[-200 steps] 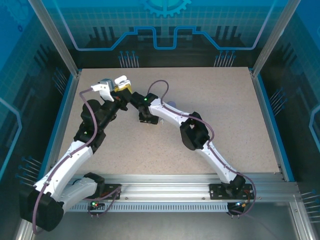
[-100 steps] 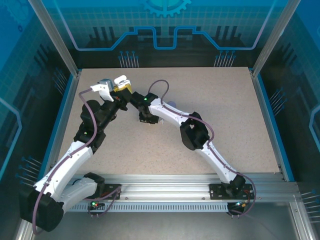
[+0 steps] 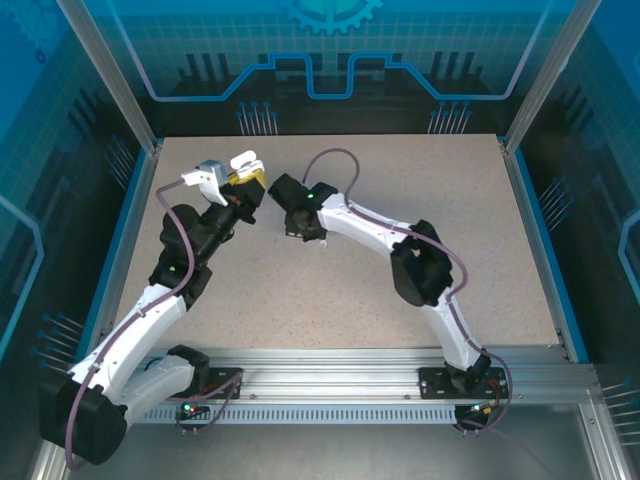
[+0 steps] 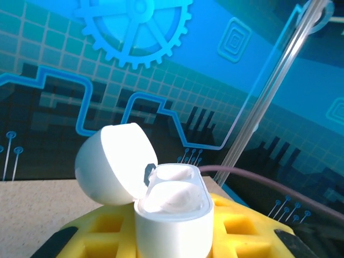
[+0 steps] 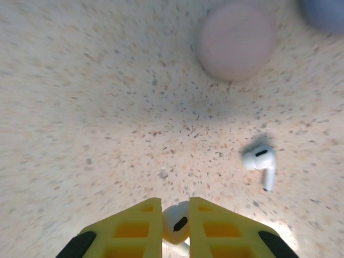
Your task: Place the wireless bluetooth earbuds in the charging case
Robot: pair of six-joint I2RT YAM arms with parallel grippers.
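Reaching into the upper left of the top view, the left gripper [image 3: 243, 172] is clamping the open charging case [image 4: 172, 215]. Bending toward centre, the right gripper [image 5: 175, 207] is pinching a white earbud [image 5: 176, 223]; a second earbud [image 5: 260, 161] is lying on the table [image 5: 80, 107] at the wrist frame's right.

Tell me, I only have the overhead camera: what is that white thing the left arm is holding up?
Observer: A white charging case, its lid flipped open, clamped between the left jaws.
Operator: Has the right arm got anything?
Observer: Yes, a white earbud is pinched between the right jaws.
Operator: Any more lying around?
Observer: A second white earbud lies on the table nearby, with a round pink case beyond it.
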